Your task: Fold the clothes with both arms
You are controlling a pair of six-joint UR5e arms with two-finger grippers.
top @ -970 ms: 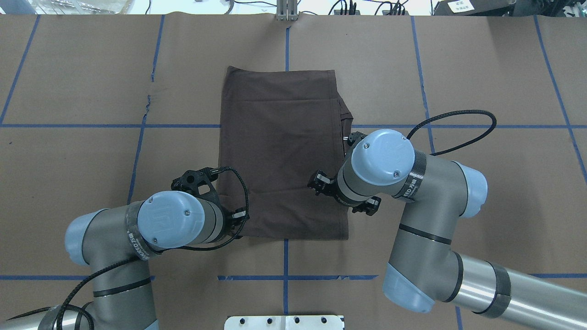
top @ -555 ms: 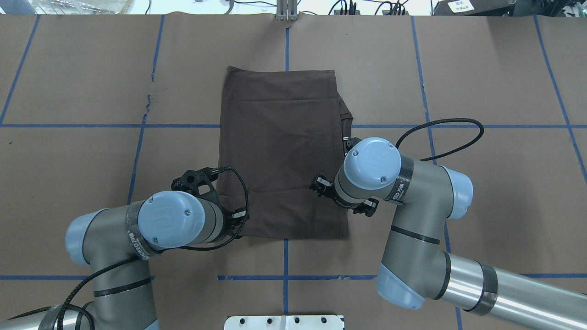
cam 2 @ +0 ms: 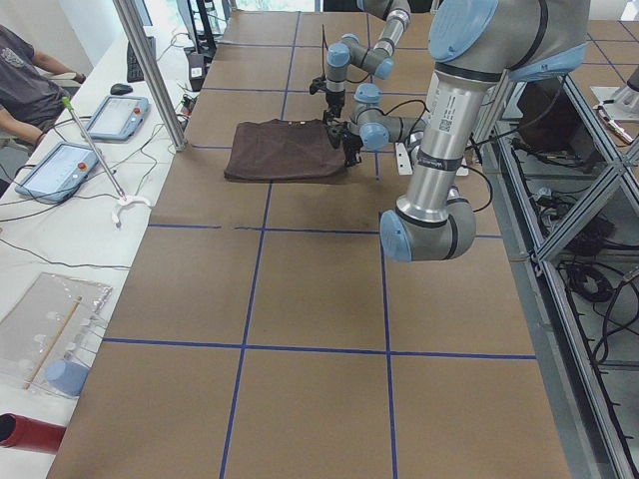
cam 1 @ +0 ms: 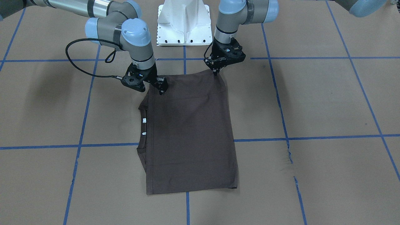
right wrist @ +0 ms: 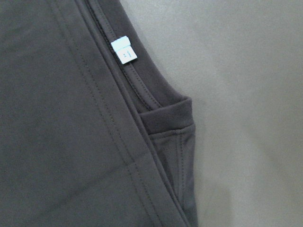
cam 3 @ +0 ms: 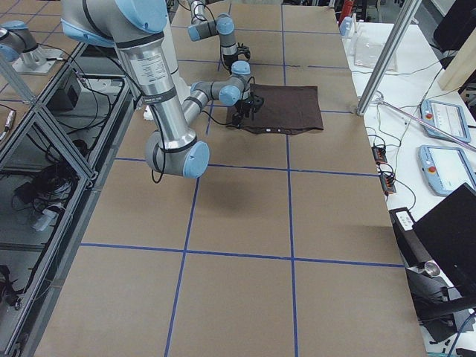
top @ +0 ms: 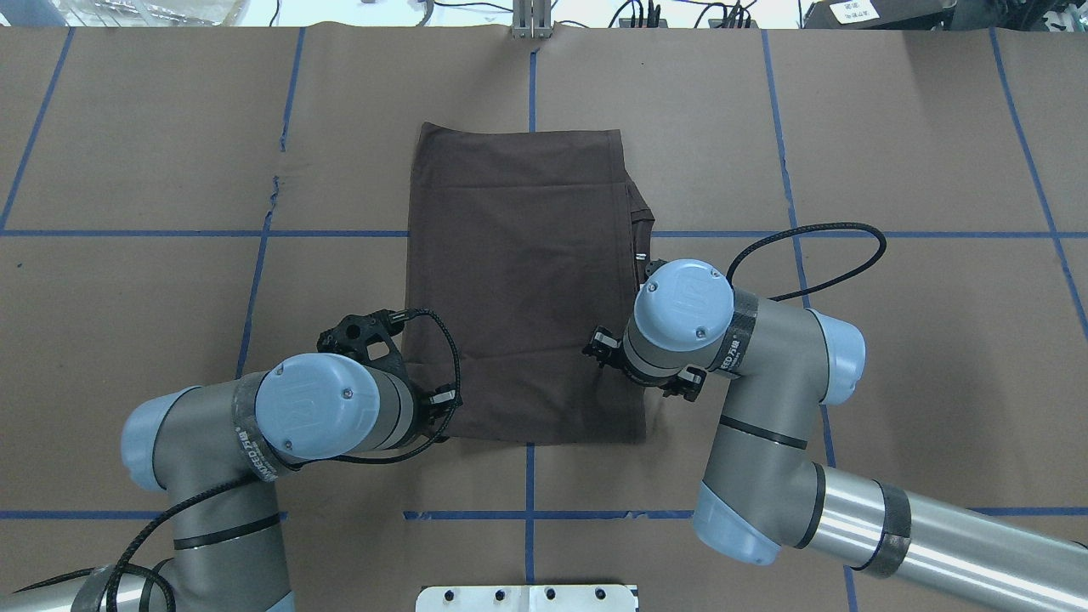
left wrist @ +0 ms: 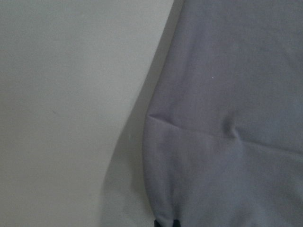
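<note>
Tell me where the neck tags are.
In the front-facing view, the neck tags lie on the T-shirt's left edge, the robot's right side, just below the right pincer and above the blue tape line.

The left arm and right arm are matte grey tubes with thin black rings at the joints. Their round light blue caps each carry two small screws and a faint embossed logo, beside a black band with white lettering too small to read. The right arm's upper tube is polished silver, a black cable loops off each wrist by the black, angular left gripper and right gripper, and the white base has a plate with a row of dark bolt holes.
</note>
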